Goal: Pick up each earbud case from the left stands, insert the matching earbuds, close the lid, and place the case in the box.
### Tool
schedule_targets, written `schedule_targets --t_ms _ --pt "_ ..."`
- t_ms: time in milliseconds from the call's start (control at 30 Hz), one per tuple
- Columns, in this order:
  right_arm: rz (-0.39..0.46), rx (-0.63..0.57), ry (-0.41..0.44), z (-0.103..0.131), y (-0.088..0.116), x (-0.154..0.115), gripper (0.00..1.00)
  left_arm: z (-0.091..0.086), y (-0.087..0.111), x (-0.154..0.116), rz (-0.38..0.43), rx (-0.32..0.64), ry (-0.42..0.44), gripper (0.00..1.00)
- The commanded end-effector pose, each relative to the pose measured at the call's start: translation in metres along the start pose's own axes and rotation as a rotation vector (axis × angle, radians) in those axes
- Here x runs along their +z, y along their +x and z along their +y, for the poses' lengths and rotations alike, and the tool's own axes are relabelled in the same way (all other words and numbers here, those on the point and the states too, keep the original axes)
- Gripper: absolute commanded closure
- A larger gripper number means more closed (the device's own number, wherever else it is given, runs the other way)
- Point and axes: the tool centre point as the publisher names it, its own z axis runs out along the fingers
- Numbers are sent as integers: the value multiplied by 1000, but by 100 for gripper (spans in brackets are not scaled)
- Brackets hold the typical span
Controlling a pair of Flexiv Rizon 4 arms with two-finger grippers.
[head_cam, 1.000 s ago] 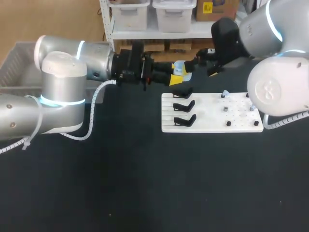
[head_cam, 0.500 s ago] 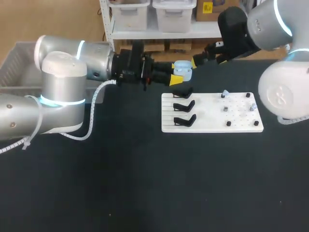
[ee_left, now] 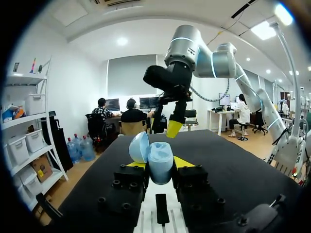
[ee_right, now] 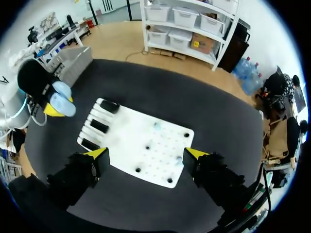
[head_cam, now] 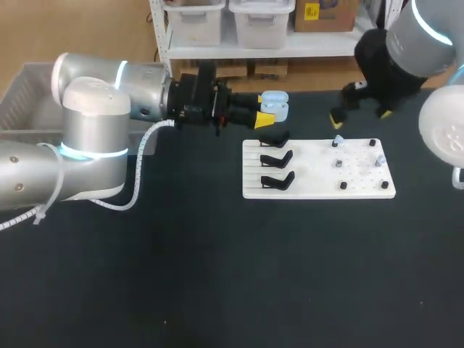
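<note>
My left gripper (head_cam: 267, 109) is shut on a light blue earbud case (head_cam: 274, 105) with its lid open, held sideways just beyond the white board (head_cam: 312, 170). In the left wrist view the case (ee_left: 159, 161) sits between the yellow tips, its lid (ee_left: 139, 147) tipped back. Three black stands (head_cam: 276, 158) line the board's left end, all bare. Small pale earbuds (head_cam: 338, 139) sit on pegs at the board's right part. My right gripper (head_cam: 360, 114) hangs open above the board's far right side; its own view looks down on the board (ee_right: 131, 141) between its fingers (ee_right: 97, 154).
A grey bin (head_cam: 29, 101) stands at the far left behind my left arm. Black pegs (head_cam: 343, 185) dot the board's right half. In the left wrist view, my right arm's yellow fingertip (ee_left: 173, 128) hangs ahead of the case.
My right gripper has drawn back from the held case and swung right, over the board's far right side. The left arm and the case have stayed still.
</note>
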Motion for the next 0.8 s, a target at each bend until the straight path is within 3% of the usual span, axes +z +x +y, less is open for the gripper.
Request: schedule_targets --t_ms 33,267,500,567,800 --pt "31 12 6 -16 9 4 0 1 0 0 1 0 1 100" --pt "90 37 23 -49 31 14 0 1 0 0 1 0 1 100" --pt "143 -30 12 -53 42 23 1 1 0 0 1 0 1 100" --pt "155 -61 8 -52 45 25 15 1 0 0 1 0 1 100" --pt "217 -160 46 -51 53 31 29 1 0 0 1 0 1 100"
